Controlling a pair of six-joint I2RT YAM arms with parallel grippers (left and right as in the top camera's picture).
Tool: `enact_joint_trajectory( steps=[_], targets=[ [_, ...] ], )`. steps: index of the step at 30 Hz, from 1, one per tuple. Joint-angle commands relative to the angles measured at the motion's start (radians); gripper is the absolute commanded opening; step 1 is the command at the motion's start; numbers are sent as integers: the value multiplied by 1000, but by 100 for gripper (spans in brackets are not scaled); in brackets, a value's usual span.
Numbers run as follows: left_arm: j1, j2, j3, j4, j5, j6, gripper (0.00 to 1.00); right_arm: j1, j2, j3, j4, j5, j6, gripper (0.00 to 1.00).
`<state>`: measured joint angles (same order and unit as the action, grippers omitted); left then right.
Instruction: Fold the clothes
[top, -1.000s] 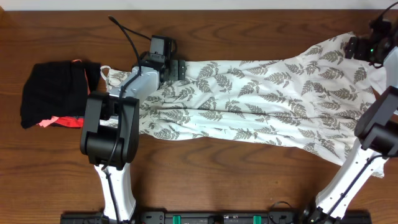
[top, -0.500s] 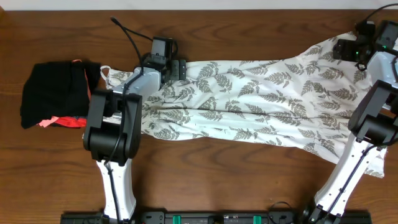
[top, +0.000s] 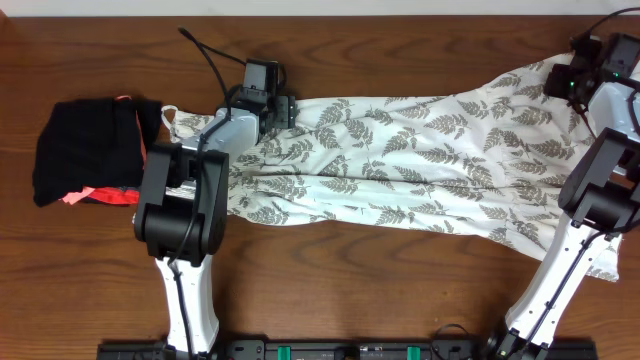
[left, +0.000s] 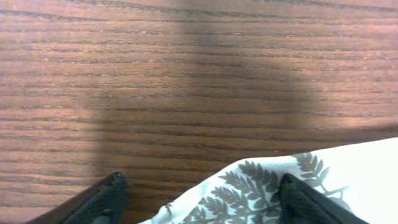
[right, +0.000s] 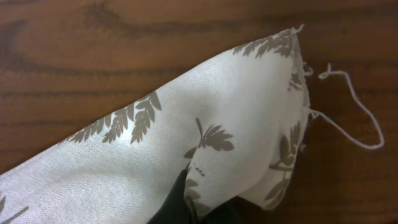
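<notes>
The clothes (top: 420, 165), a white dress with a grey-green fern print, lie spread flat across the wooden table. My left gripper (top: 288, 108) sits at the dress's upper left edge. In the left wrist view it (left: 200, 185) is open, its two dark fingertips (left: 109, 196) low on either side of a printed fabric corner (left: 249, 193) on the wood. My right gripper (top: 562, 80) is at the dress's far upper right corner. In the right wrist view it (right: 198, 202) is shut on a pinched fold of the dress (right: 205, 118).
A black bundle with coral-pink trim (top: 85, 150) lies at the table's left end, close to the dress's shoulder strap (top: 168, 112). A loose white thread (right: 357, 106) trails from the held corner. The table's far edge (top: 400, 14) runs just behind both grippers.
The right gripper has shifted in over the dress's upper right corner and shut on it. The left gripper's jaws have narrowed slightly around the fabric edge; the dress has barely moved.
</notes>
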<state>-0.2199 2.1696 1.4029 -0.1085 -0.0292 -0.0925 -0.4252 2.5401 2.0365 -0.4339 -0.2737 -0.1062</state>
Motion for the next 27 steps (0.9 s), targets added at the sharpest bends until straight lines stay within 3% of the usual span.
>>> enact_joint_trajectory(
  steps=[1, 9, 15, 21, 27],
  targets=[
    [-7, 19, 10, -10, -3, 10, 70, 0, -40, 4, -35, 3, 23, 12],
    [-9, 9, 10, -21, 48, 9, 48, 0, -120, 4, -120, 3, 23, 12],
    [-8, -18, 10, -29, 48, 9, 47, 0, -161, 4, -193, 4, 23, 18],
    [-8, -86, 10, -116, 48, 6, 46, -8, -188, 4, -295, 4, 23, 8],
    [-8, -159, 10, -258, 48, 5, 46, -19, -236, 4, -422, 35, 24, 5]
  ],
)
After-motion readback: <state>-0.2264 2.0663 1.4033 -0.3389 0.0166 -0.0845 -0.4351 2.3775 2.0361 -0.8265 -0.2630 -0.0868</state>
